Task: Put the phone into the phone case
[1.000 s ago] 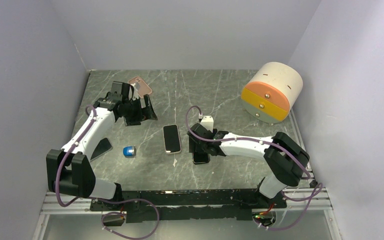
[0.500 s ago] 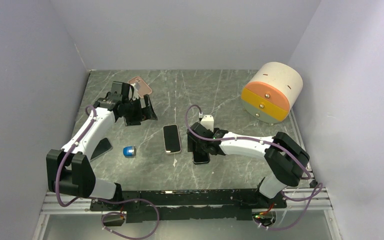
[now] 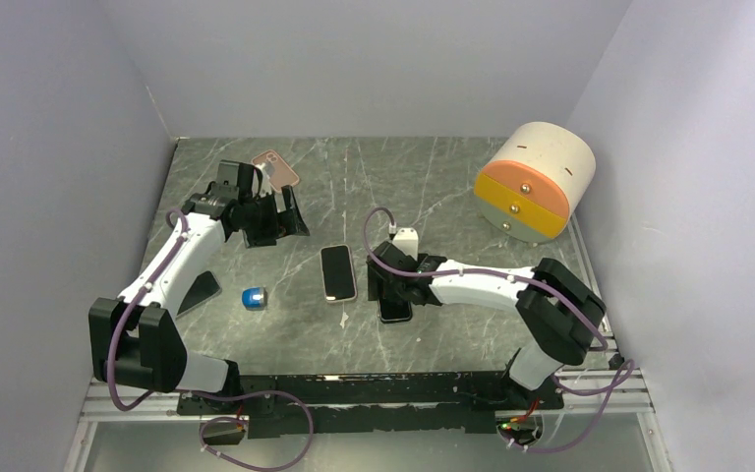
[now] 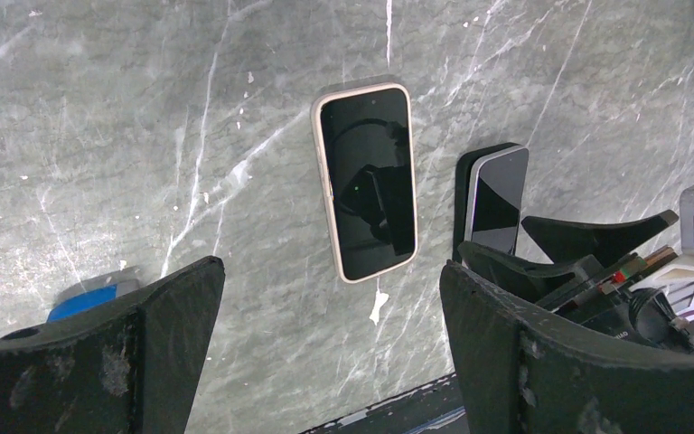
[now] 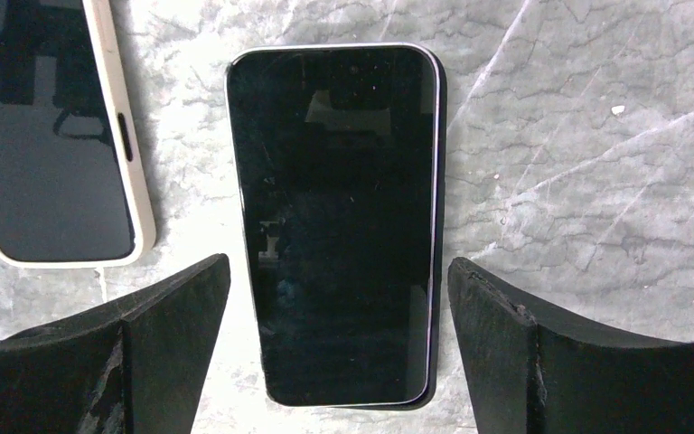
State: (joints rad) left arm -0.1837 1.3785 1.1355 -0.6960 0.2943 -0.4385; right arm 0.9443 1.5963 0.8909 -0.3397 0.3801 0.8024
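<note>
The phone, with a dark screen and a silver edge, lies flat on the black phone case. The case shows as a thin rim along the phone's right side and bottom. My right gripper is open just above it, one finger on each side of the phone's lower end and neither touching it. In the top view the phone pokes out beneath the right gripper. My left gripper hangs open and empty at the back left, and the left wrist view shows the phone from afar.
A second phone in a cream case lies just left of the black one. A pink case rests at the back left and a small blue object sits near the left arm. A cream and orange drum stands at the back right.
The right gripper's jaws have spread wider around the phone and the wrist has stayed in place. The left arm has hardly moved.
</note>
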